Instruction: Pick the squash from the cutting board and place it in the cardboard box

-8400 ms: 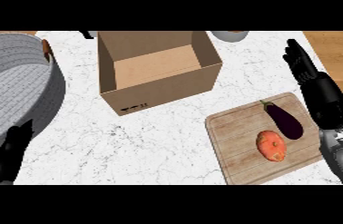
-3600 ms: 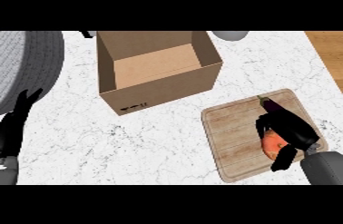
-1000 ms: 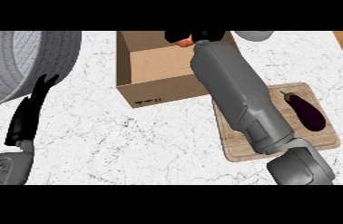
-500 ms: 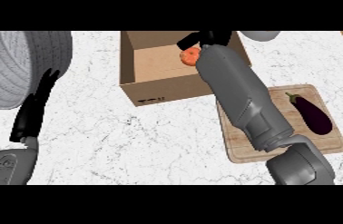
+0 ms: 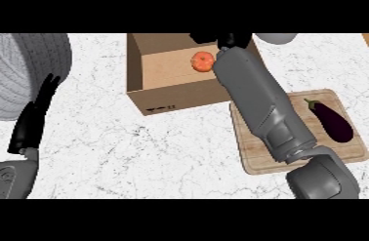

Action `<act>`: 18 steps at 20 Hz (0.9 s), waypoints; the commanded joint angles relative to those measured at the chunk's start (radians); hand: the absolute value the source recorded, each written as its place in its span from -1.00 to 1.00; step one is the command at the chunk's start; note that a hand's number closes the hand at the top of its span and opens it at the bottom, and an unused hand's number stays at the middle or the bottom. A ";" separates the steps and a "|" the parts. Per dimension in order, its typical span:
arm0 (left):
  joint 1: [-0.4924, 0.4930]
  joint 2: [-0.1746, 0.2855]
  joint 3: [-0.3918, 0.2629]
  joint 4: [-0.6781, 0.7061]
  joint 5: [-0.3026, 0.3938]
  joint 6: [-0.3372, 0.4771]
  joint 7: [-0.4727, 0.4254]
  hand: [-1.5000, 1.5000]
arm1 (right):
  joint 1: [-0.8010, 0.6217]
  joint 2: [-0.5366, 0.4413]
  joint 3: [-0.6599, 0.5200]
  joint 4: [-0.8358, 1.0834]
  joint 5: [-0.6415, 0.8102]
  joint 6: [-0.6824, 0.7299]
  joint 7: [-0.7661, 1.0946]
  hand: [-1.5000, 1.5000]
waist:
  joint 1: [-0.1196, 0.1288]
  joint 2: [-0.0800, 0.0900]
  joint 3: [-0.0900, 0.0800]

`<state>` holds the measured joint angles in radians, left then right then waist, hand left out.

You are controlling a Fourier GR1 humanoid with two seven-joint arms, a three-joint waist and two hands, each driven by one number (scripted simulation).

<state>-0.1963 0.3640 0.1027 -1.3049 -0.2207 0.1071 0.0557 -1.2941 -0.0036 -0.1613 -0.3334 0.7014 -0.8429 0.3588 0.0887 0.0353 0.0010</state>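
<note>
The orange squash (image 5: 203, 61) lies inside the open cardboard box (image 5: 180, 96), near its right wall. My right hand (image 5: 225, 39) hovers over the box's far right corner, just beyond the squash, fingers spread and no longer round it; its grey forearm reaches across the box's right wall from the lower right. The wooden cutting board (image 5: 256, 154) lies right of the box, partly hidden by that forearm. My left hand (image 5: 32, 115) rests open at the left edge, fingers pointing up.
A dark purple eggplant (image 5: 331, 120) lies on the cutting board's right side. A large grey ribbed object (image 5: 29, 69) fills the far left. A grey bowl (image 5: 277, 37) sits at the top edge, right of the box.
The right hand carried the squash from the board over the box and let it go; the squash now lies in the box and the hand has drawn slightly away.
</note>
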 commanded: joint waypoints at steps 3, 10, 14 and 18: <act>0.025 -0.005 0.000 -0.017 0.000 -0.004 0.011 0.00 | 0.034 0.003 -0.065 -0.059 -0.108 -0.143 -0.151 -1.00 | -0.018 -0.015 0.000; 0.097 0.006 0.044 -0.038 -0.001 0.014 -0.001 0.00 | 0.201 -0.024 -0.114 -0.216 -0.218 -0.033 -0.308 -1.00 | -0.082 -0.036 0.000; 0.133 0.027 0.087 0.013 0.023 -0.012 -0.048 0.00 | 0.337 -0.039 -0.084 -0.361 -0.228 0.005 -0.281 -1.00 | -0.104 -0.043 -0.001; 0.126 0.004 0.066 -0.062 0.010 -0.006 0.031 0.00 | 0.478 -0.062 0.000 -0.580 -0.188 0.085 -0.153 -1.00 | -0.109 -0.046 -0.001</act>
<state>-0.0848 0.3737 0.1660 -1.3376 -0.2117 0.1065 0.0562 -0.9462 -0.0526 -0.2082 -0.7489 0.5045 -0.8060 0.1480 -0.0121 -0.0075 0.0004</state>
